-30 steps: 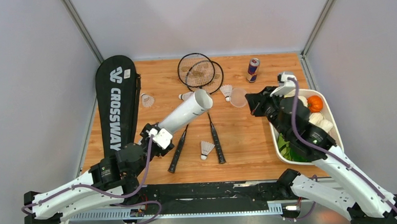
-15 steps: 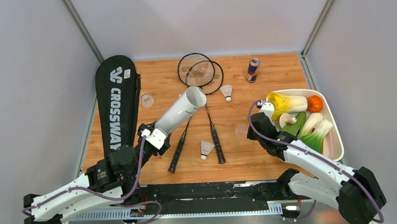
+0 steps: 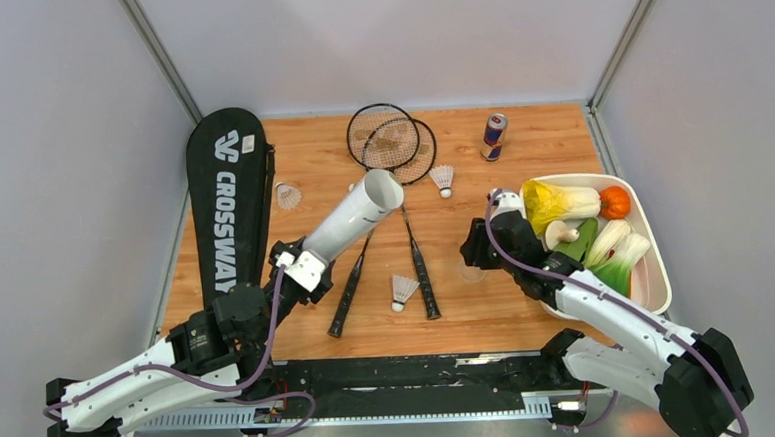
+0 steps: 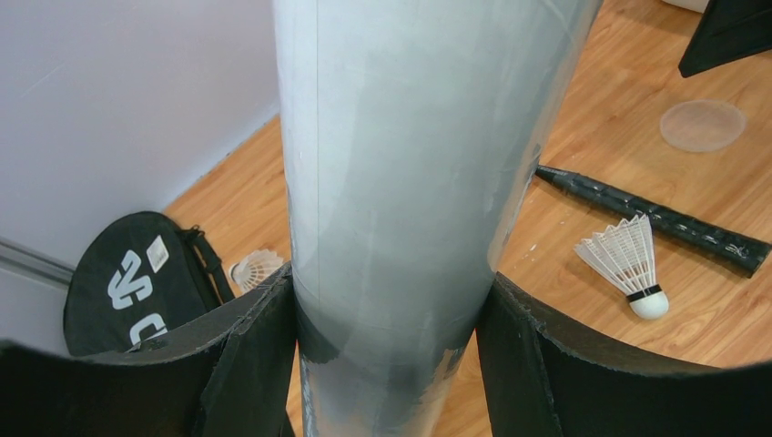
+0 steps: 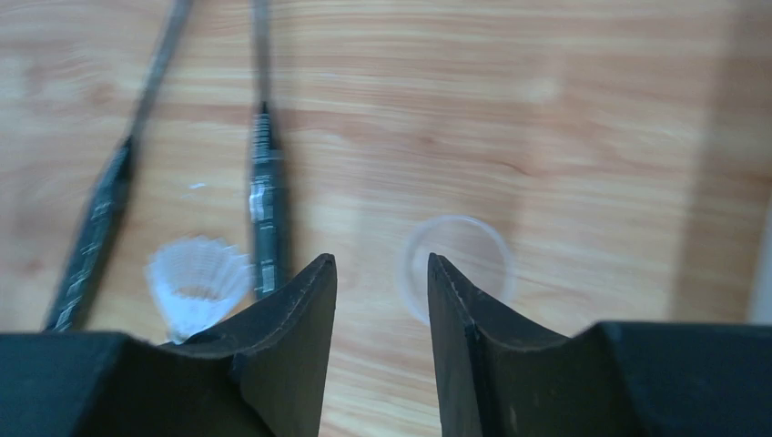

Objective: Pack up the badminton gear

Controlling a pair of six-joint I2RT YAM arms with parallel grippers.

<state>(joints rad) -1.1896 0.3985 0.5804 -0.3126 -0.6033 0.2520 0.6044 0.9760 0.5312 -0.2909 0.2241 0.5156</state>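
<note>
Wood-grain tabletop [image 3: 545, 142] is walled in grey on the left, back and right. Left gripper [image 4: 391, 305]: fingers are clamped on the lower end of the white tube [image 3: 358, 218], which is held tilted off the table, its open mouth raised toward the back, above the racket shafts. Right gripper [image 5: 380, 273]: fingers are set a narrow gap apart with nothing between them, low over bare wood. A clear disc [image 5: 455, 264] lies flat beneath, partly covered by one finger in the wrist view. Two rackets [image 3: 391, 140] are laid with heads overlapped at back centre and handles splayed toward the near edge. One shuttlecock [image 3: 403, 290] lies between the handles, a second [image 3: 444, 178] right of the heads, a third [image 3: 287, 195] just beside the CROSSWAY bag [image 3: 227, 202], which runs along the left edge. Only a white sliver is seen behind the tube; a fourth cannot be confirmed. A drink can [image 3: 494, 136] stands upright near the back edge. A white tray [image 3: 659, 269] of vegetables occupies the right edge. Open wood is noted between handles and tray. The left wrist view is largely blocked by the tube; the right wrist view is blurred.
</note>
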